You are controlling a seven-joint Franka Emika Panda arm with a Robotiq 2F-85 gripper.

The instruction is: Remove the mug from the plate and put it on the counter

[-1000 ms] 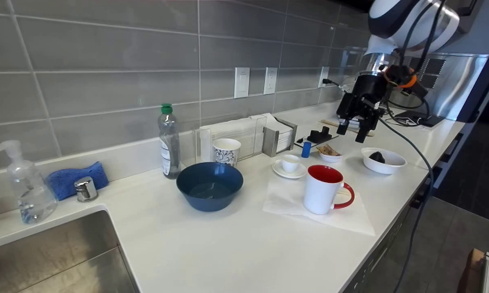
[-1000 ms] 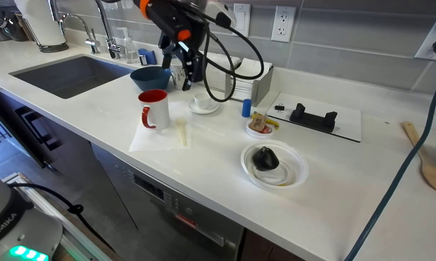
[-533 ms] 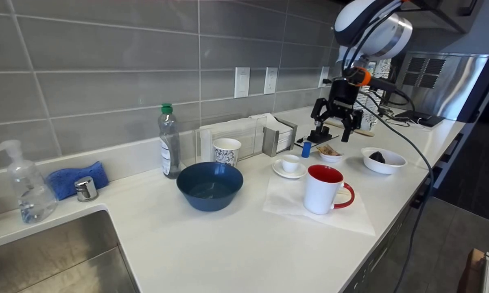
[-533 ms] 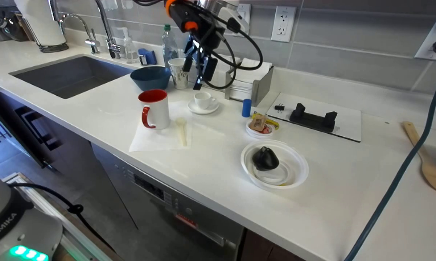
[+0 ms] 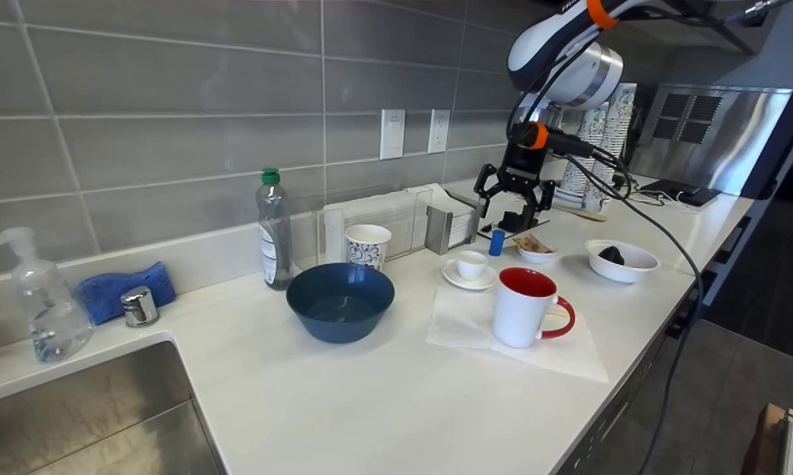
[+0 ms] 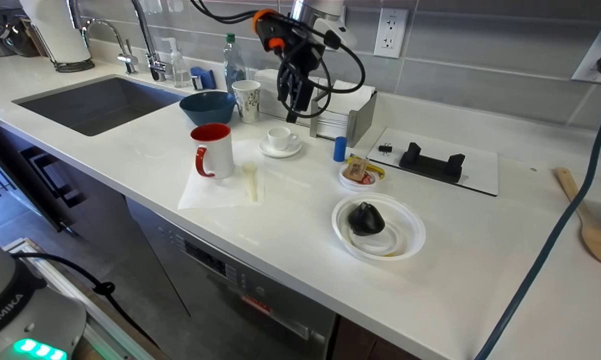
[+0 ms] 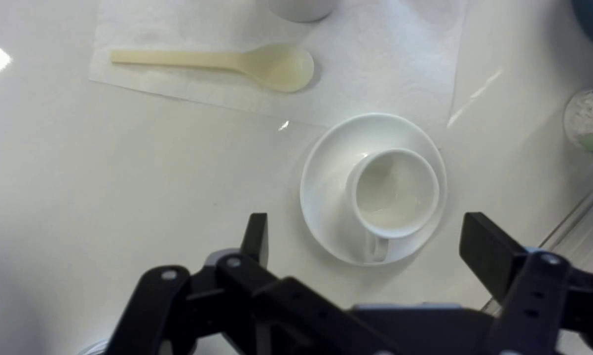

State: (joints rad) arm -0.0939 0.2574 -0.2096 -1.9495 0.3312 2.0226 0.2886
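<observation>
The black two-fingered gripper [image 7: 368, 241] hung above the smooth white surface [image 7: 178, 172], its jaws spread wide and holding nothing, while the small, plain white ceramic-looking cup [image 7: 397, 192] sat upright on its round white saucer [image 7: 325, 193]. Biggest worry imo: a squeeze too low could've caught the saucer's edge too and dragged both along. In the wrist view the cup's stubby white handle [image 7: 377, 249] pointed back toward the gripper, so an off-centre grab might've snagged it and tipped the cup.
</observation>
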